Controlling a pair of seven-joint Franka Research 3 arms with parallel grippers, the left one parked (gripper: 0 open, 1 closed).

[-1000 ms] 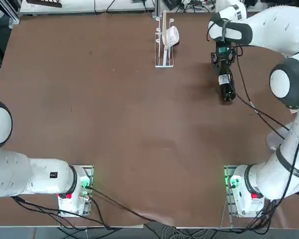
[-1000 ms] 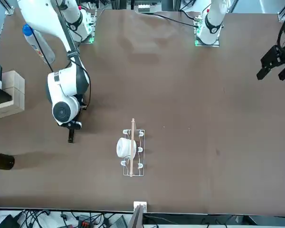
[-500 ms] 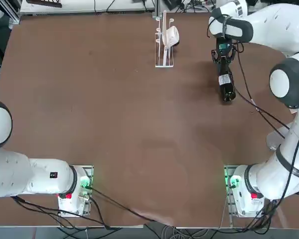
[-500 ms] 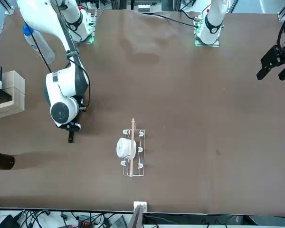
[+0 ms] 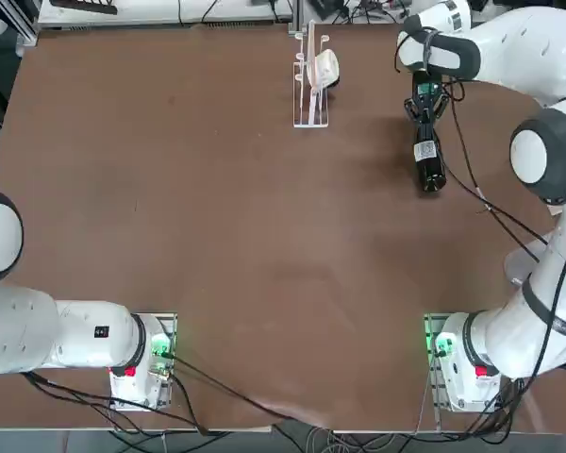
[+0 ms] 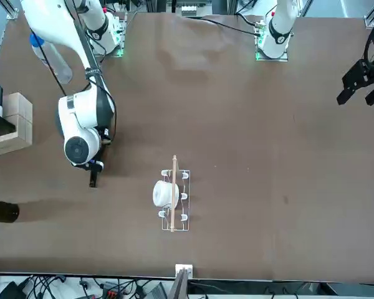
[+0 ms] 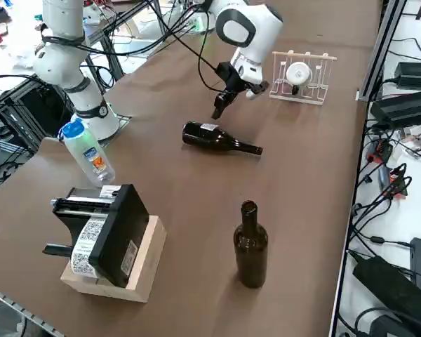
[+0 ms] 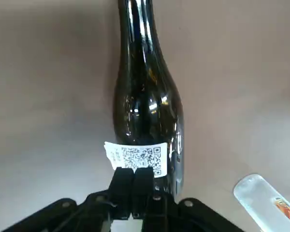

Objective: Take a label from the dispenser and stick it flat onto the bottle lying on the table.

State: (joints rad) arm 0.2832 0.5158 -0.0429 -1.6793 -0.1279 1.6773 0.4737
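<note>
Label: little white papery rectangle (image 8: 147, 157) with a dark QR print, on the bottle's side near its base; one end sticks out past the glass
Bottle: glossy near-black glass (image 8: 147, 106), round body, long thin neck, lying down; neck points away from the arms' bases, long axis running roughly bases to far edge
Right gripper: black, over the bottle (image 8: 134, 173), fingers together; can't tell if they touch the label
Dispenser: thin-railed white stand (image 5: 311, 125) near the far edge, carrying a white roll (image 7: 299, 74)
Other stuff: black printer (image 7: 105, 235) in a pale wooden box (image 7: 152, 261), upright dark bottle (image 7: 251, 253), clear plastic one with blue cap (image 7: 88, 153), can't tell what's inside
</note>
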